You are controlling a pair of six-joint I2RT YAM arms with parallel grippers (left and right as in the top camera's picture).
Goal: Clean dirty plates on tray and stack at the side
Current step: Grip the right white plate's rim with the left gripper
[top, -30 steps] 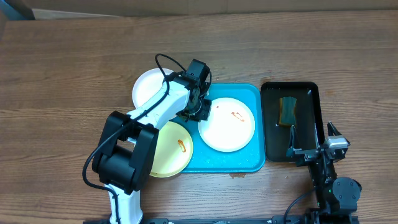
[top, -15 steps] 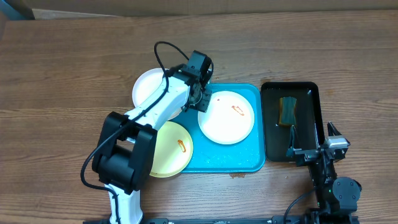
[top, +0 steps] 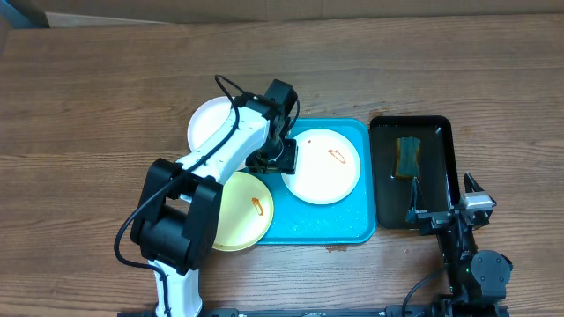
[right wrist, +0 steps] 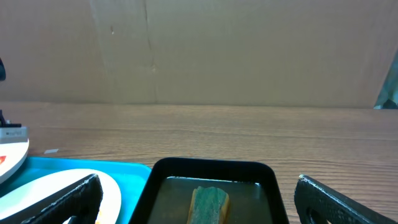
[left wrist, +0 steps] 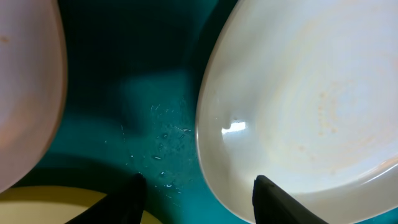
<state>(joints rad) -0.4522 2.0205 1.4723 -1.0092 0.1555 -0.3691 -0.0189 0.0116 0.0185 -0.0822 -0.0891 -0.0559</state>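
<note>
Overhead, one white plate (top: 210, 123) lies over the far left corner of the blue tray (top: 326, 231). A yellow plate (top: 240, 216) overhangs the tray's left edge toward the near corner. The left gripper (top: 280, 158) sits low with its fingers apart across the left rim of the second white plate (top: 322, 172), which lies in the tray's far half, and it clamps nothing. The right gripper (top: 441, 195) is spread wide and empty by the black tray (top: 436, 123). The plates look light, stiff, glossy and slippery, so I'd pinch the raised rim.
</note>
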